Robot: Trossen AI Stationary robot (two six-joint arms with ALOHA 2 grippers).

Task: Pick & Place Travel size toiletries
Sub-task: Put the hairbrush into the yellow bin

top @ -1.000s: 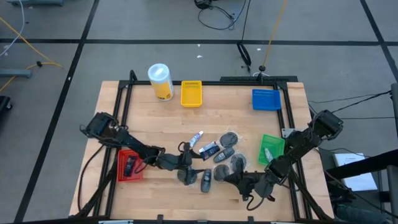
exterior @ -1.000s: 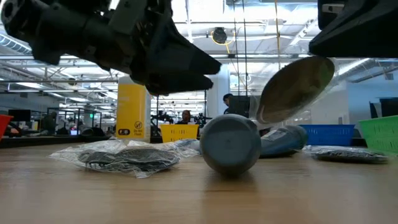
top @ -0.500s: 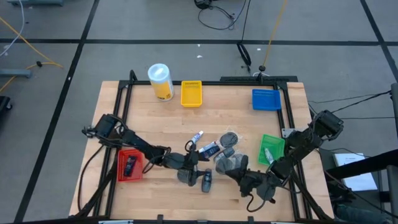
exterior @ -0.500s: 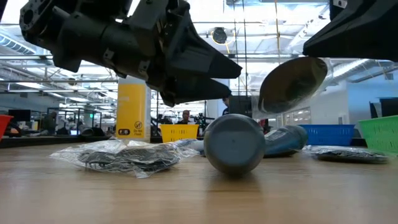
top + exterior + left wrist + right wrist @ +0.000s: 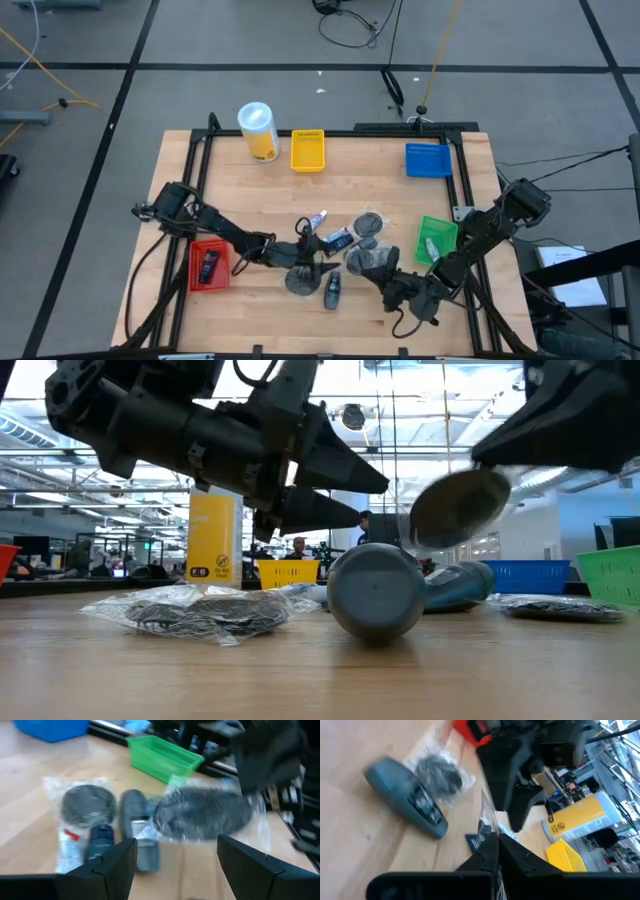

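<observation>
Bagged disc [image 5: 455,507] pinched by its plastic edge in my right gripper [image 5: 372,266], lifted clear of the pile; my left gripper [image 5: 318,262] hovers wide-jawed nearby.

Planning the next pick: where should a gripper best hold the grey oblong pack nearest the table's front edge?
Probably across its narrow middle, coming from above: the oblong pack lies flat on the table, so only its short width would fit between fingers.

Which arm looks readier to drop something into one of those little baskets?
The right: its gripper already holds a bagged grey disc off the table, near the green tray. The left gripper is open and empty.
</observation>
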